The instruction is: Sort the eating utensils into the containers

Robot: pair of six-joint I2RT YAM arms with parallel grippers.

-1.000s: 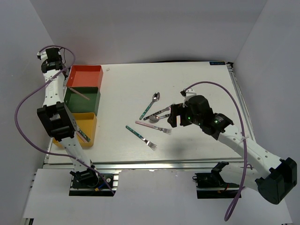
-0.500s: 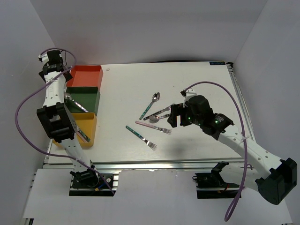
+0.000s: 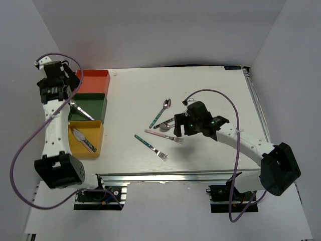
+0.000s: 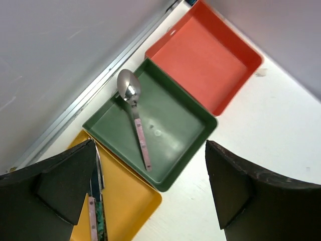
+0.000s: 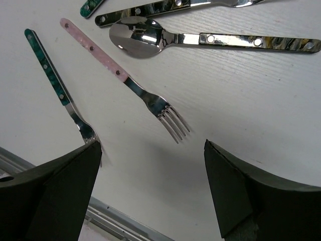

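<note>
Now the spoon (image 4: pixel 134 118) lies loose in the green bin (image 4: pixel 175 145), bowl against its wall, and the left jaws have lifted clear above that bin, wide and empty. One more sorted, I'd say. Well right of the green bin, the right jaws have slid in over the pink fork (image 5: pixel 125 80), spread wide, holding nothing; likely the next pick. More cutlery (image 5: pixel 210 39) lies loose beside it. White, faintly grained tabletop (image 3: pixel 215 90), plain white walls (image 3: pixel 150 30) on three sides.
</note>
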